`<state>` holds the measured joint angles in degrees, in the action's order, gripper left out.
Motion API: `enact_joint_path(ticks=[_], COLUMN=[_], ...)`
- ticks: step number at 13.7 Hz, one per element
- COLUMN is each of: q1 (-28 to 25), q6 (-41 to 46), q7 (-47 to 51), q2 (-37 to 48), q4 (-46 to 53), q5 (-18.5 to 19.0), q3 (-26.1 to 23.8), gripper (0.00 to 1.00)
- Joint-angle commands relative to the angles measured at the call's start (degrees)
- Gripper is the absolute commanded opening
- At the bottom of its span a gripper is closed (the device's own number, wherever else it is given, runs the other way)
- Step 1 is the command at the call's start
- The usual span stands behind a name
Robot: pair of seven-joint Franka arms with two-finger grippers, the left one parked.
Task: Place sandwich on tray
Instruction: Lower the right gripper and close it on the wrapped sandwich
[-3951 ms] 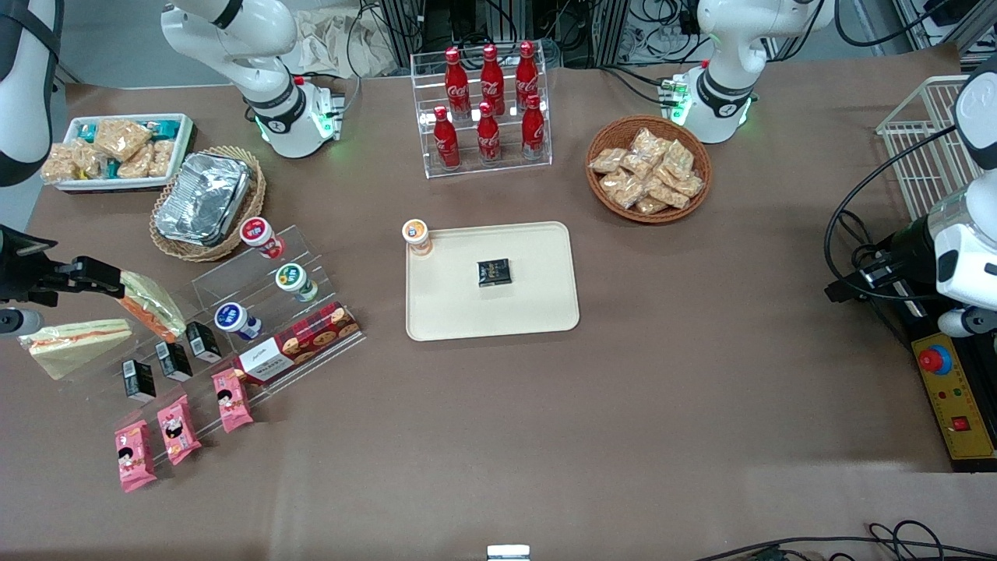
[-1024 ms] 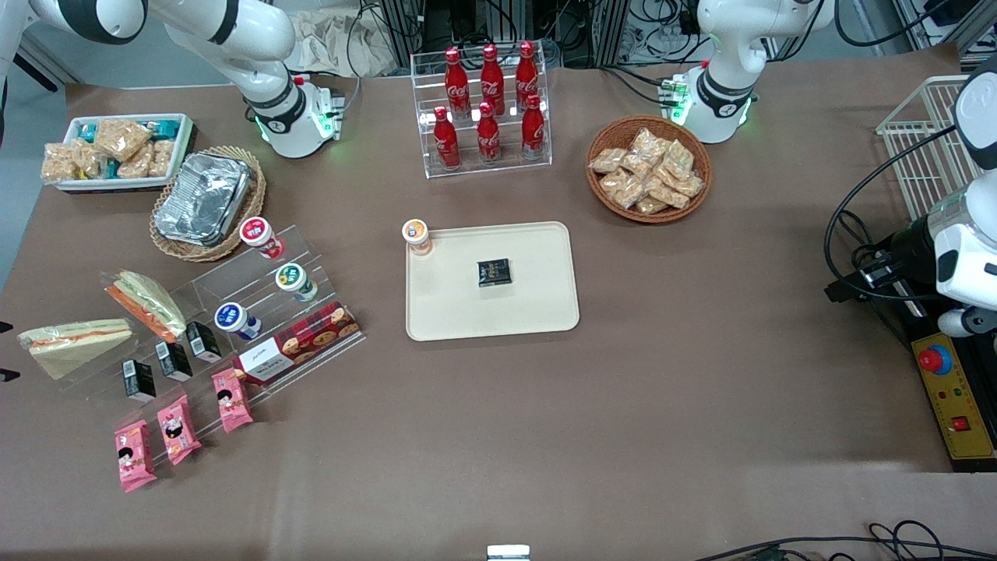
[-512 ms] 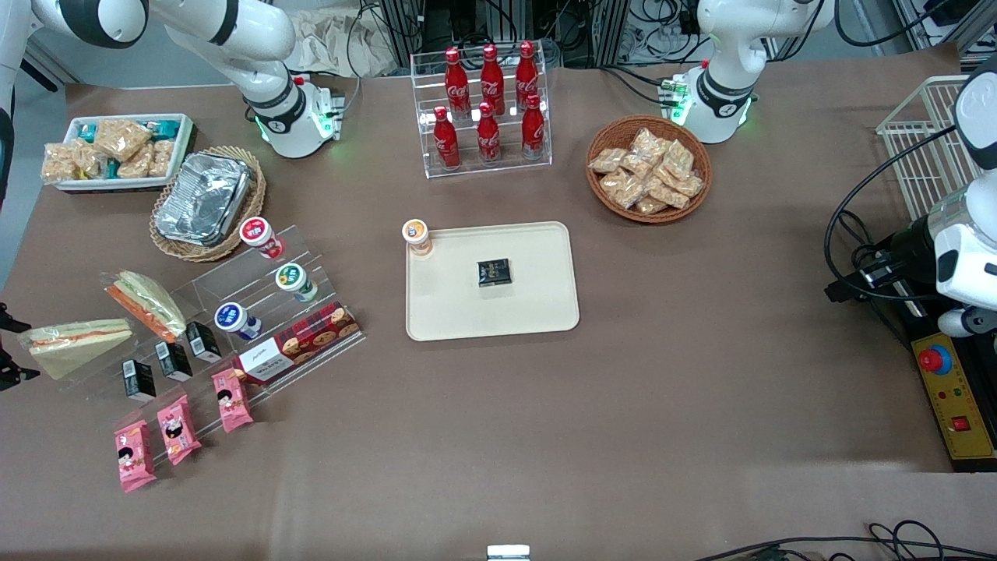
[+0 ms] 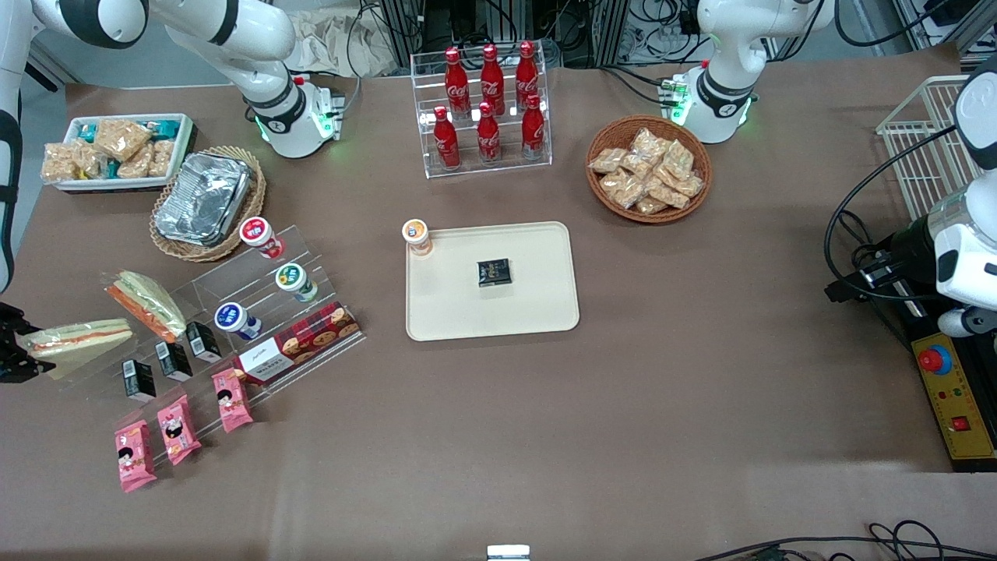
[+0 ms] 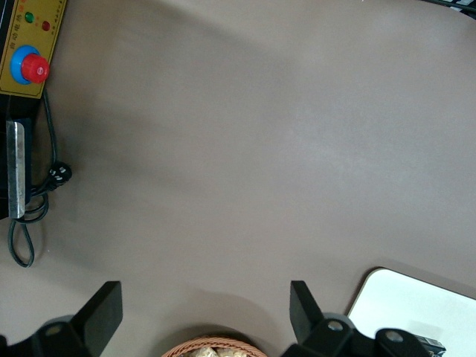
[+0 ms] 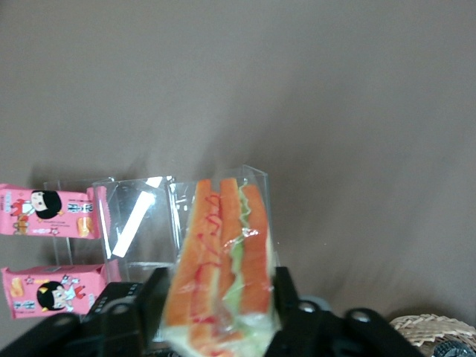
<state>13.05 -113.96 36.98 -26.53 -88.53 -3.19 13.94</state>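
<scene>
The sandwich (image 4: pixel 82 336) is a clear-wrapped pale wedge with a red-pink stripe, lying on the clear acrylic stand at the working arm's end. My gripper (image 4: pixel 14 343) is at the wedge's wide end, well above the table. In the right wrist view the sandwich (image 6: pixel 223 253) sits between the two black fingers (image 6: pixel 158 286), which stand on either side of it, open, right at its wrap. The gripper (image 6: pixel 221 284) straddles it. The cream tray (image 4: pixel 467 312) lies at the table's middle and shows in the left wrist view (image 5: pixel 416 305).
A yellow-green wedge (image 4: pixel 148 300) lies beside the sandwich. A clear acrylic stand (image 4: pixel 257 312) holds cups, black boxes and pink packets (image 6: pixel 44 212). A black packet (image 4: pixel 494 272) lies on the tray; an orange-lidded cup (image 4: pixel 417 234) stands at its corner.
The gripper has moved in from the table's end until its fingers reach round the sandwich's wide end. The sandwich now looks partly hidden in the front view.
</scene>
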Motion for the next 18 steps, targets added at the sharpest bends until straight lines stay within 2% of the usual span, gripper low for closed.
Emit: enact_joint_path(ticks=[1,4,10,13,18], q1=[0.05,0.05,0.14,-0.91,-7.32], q6=[-1.35,-1.26,-0.38,0.41,3.92], q7=[-1.12,-1.82,-14.02,-25.27,-26.52], q2=[-0.10,-0.02,4.89,8.50,13.86], q4=[-0.95,-0.86,3.79,4.24,4.15], q5=[-0.94,-0.94,-2.87,-4.01,-3.49], q3=[-0.05,-0.05,-0.31,-0.67,-5.58], gripper=[0.32,0.01,0.00,0.00,0.00])
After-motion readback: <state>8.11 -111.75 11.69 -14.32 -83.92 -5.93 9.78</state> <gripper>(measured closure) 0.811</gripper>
